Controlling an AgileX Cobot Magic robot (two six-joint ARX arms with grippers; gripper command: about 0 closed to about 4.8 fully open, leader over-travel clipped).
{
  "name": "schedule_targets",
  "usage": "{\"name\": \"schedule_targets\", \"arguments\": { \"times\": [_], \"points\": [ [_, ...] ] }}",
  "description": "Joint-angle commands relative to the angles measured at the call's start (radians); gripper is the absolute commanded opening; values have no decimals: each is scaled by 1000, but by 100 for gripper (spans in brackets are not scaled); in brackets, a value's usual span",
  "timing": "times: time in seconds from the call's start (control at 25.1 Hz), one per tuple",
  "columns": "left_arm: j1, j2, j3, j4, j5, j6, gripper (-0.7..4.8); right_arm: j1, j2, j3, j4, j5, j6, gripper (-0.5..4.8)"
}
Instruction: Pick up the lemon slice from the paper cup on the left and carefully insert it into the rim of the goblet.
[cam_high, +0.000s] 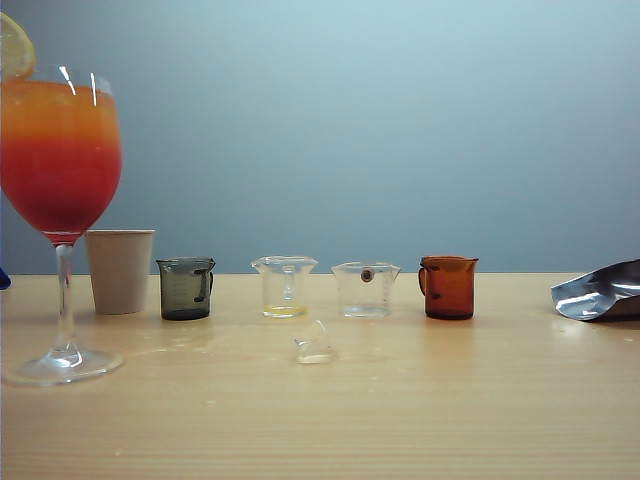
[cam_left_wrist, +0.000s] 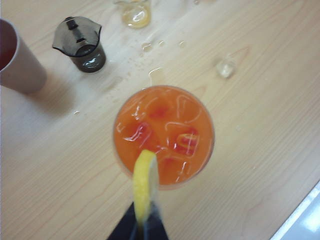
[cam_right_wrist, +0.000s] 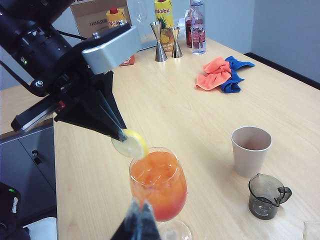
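My left gripper (cam_right_wrist: 121, 133) is closed on the lemon slice (cam_right_wrist: 131, 145), pinching it by one edge while its free edge hangs at the near-left rim of the goblet (cam_right_wrist: 158, 186). From above, the slice (cam_left_wrist: 145, 184) stands on edge, crossing the rim and pointing in towards the ice. I cannot tell whether the rim has entered the flesh or the slice only leans on the glass. To do this well I should keep the slice upright and square to the rim, press straight down gently so the glass bites into the flesh, and avoid any sideways push, since a full stemmed glass looks easy to tip. I would let go only once the slice sits by itself. My right gripper (cam_right_wrist: 139, 220) hangs closed and empty above the goblet's near side. The cup (cam_right_wrist: 251, 149) stands to the goblet's right, with some red liquid in it.
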Motion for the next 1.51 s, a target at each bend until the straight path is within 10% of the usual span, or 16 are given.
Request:
{"name": "schedule_targets", "arguments": {
  "times": [0.04, 1.51],
  "points": [
    [0, -3, 2, 5, 4, 1, -6, 1, -3, 4, 26, 2, -3, -6],
    [-9, 21, -21, 50, 4, 0, -6, -1, -3, 4, 29, 2, -3, -6]
  ]
}}
